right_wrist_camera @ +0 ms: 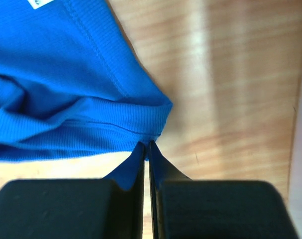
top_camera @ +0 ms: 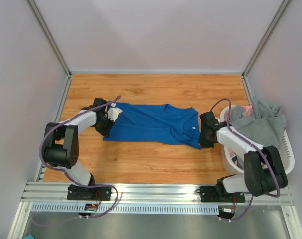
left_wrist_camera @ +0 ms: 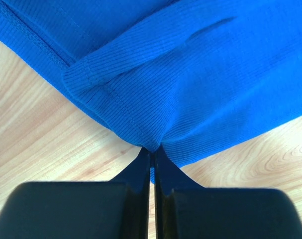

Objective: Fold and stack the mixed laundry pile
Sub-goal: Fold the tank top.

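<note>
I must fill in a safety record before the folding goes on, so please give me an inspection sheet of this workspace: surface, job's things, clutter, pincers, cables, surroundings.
Surface: wooden table, bare wood around the cloth.
Job's things: blue garment spread flat in the middle; grey garment heaped in the white basket at the right edge, with a pink piece showing behind it.
Clutter: nothing seen.
Pincers: left pincer shut on the blue garment's left edge; right pincer shut on its right corner.
Cables: purple cables loop along both arms.
Surroundings: white walls; aluminium frame at the near edge.
</note>
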Robot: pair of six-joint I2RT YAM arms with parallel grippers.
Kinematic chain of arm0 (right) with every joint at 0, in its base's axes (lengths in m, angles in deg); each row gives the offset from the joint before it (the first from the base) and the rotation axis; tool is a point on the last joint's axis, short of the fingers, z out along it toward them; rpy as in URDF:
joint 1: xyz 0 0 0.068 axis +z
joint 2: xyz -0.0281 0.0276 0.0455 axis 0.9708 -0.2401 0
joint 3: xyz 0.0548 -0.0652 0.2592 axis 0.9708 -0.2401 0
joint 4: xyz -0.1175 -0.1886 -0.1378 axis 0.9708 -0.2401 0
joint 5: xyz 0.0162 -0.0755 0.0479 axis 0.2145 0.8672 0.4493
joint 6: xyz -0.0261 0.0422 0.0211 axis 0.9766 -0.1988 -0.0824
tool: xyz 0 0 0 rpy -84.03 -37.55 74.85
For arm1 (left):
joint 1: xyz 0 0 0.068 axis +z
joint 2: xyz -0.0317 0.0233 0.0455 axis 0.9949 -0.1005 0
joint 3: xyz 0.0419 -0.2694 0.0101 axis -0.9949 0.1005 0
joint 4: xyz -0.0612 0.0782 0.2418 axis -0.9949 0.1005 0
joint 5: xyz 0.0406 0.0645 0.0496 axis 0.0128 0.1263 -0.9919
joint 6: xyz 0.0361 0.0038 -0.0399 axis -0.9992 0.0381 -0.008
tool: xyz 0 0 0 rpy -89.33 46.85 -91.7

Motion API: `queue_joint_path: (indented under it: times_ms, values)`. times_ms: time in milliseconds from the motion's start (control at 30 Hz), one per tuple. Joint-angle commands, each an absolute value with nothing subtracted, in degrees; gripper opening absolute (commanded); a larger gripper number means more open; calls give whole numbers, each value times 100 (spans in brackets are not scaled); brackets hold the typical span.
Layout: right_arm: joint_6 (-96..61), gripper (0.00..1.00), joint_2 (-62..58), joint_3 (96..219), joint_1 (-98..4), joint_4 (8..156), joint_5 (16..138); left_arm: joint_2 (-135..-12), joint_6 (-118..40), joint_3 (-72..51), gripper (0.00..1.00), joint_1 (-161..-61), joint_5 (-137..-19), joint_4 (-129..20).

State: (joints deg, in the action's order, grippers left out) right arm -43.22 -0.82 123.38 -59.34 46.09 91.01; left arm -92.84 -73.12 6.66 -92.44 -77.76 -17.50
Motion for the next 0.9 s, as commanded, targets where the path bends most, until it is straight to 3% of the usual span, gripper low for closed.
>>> queue_joint_path:
  times_ms: [0, 233, 433, 700, 867]
  values:
    - [-4439, 0, 600, 12219, -5959, 4268, 9060, -8958, -7555, 1032, 0, -9240, -7724, -1597]
    - [-4650, 0, 1778, 12122, -5950, 3530, 8691, -8334, -7793, 1489, 0, -9232, -7918, -1412]
    - [-4624, 0, 1824, 12403, -5950, 3353, 8330, -7912, -7925, 1613, 0, -9153, -7918, -1157]
    - [-4421, 0, -80, 13061, -6459, 4072, 7997, -8192, -7996, 1385, 0, -9029, -8102, -1342]
    - [-4571, 0, -567, 13405, -6512, 4276, 8224, -8438, -8004, 1270, 0, -9029, -8041, -1447]
